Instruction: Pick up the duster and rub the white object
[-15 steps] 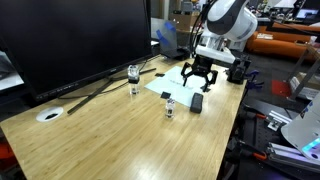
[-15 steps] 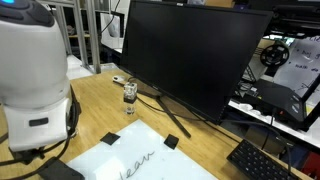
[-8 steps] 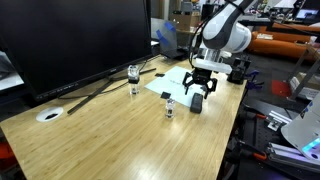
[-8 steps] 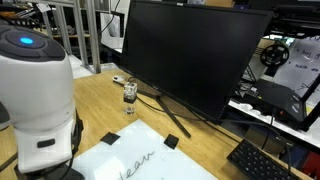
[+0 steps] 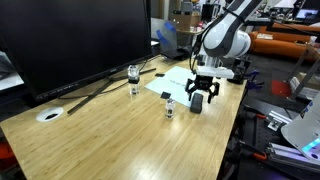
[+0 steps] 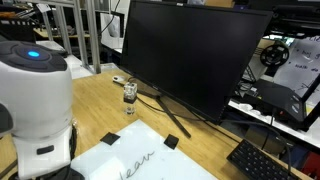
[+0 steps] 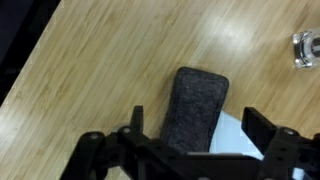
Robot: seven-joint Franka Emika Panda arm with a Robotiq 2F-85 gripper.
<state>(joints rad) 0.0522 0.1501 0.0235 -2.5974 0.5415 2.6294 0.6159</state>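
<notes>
The duster (image 7: 195,105), a dark oblong block with rounded ends, lies on the wooden table. One end rests on a corner of the white object (image 7: 232,137). In the wrist view my gripper (image 7: 198,121) is open and low, with one finger (image 7: 137,121) on each side of the duster, apart from it. In an exterior view the gripper (image 5: 203,98) hangs just over the duster (image 5: 197,105) at the near edge of the white sheet (image 5: 178,79). The sheet, with writing on it, also shows in an exterior view (image 6: 140,160), where the gripper is hidden behind the arm.
A large black monitor (image 5: 70,40) stands at the back, its stand legs reaching towards the sheet. Two small glass bottles (image 5: 133,74) (image 5: 170,108) and a white ring (image 5: 50,114) are on the table. Flat black squares (image 6: 171,142) sit at the sheet's corners. The table edge (image 5: 238,110) is close by.
The arm has come down and shifted slightly, bringing the open gripper from above the sheet's edge down around the duster. The duster and sheet have not moved.
</notes>
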